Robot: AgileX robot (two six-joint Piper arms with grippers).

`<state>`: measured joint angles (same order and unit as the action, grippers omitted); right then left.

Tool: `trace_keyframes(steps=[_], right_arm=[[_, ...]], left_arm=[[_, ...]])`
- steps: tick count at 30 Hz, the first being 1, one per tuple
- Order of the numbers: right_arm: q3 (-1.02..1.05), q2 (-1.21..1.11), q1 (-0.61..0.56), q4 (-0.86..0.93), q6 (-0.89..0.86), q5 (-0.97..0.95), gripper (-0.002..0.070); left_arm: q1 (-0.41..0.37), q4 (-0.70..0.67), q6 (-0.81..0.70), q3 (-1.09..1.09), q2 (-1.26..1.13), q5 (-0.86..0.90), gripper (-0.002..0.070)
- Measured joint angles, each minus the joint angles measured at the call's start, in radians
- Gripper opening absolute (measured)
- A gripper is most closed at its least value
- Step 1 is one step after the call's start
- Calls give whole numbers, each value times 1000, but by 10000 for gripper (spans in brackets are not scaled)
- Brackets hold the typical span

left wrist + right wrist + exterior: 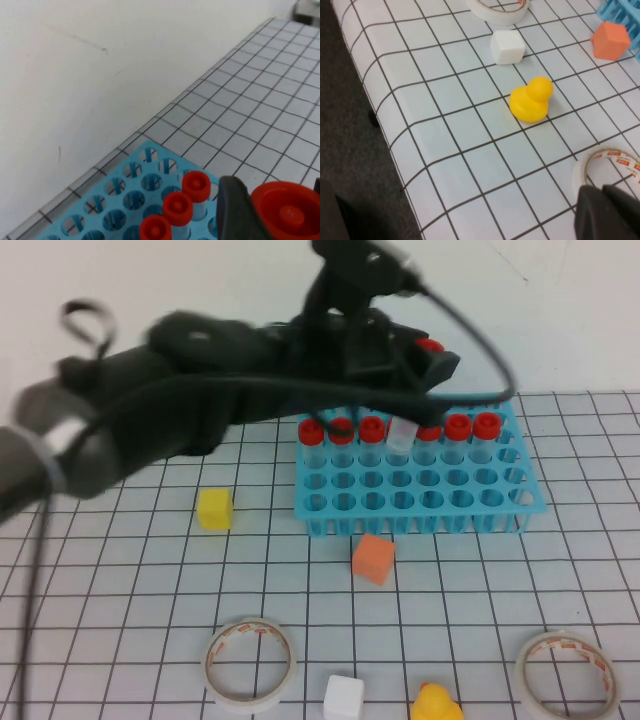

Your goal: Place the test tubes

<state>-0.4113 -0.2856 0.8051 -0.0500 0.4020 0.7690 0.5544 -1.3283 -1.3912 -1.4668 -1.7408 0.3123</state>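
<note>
Blue plastic rack (420,502) holds red-capped tubes (341,430) in its back row; left gripper (425,368), above the rack, clamps one red-capped clear test tube (287,212); right gripper (605,200), closed and empty, hovers over the table's near edge.

Left arm (180,370) was blurred in the high view and covered the rack's (400,525) back-left corner. Left gripper (405,400) sat over the back row, its fingers leaving the cap of the test tube (400,435) in view. The left wrist view cut that cap at the bottom edge. Right gripper (607,212) showed only its tips, which covered part of a tape roll (605,157). Duck (436,706) was clipped by the high view's bottom edge.
</note>
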Motion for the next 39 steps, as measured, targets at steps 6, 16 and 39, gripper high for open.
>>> trace_keyframes(steps=[6,16,39], right_arm=[[0,0,0,0,0,0,-1],[0,0,0,0,0,0,-1],[0,0,0,0,0,0,-1]], left_arm=[[125,508,679,-93,-91,-252,260],[209,1028,1289,-96,-229,-658,260],[170,1594,1746,-292,-508,-941,260]])
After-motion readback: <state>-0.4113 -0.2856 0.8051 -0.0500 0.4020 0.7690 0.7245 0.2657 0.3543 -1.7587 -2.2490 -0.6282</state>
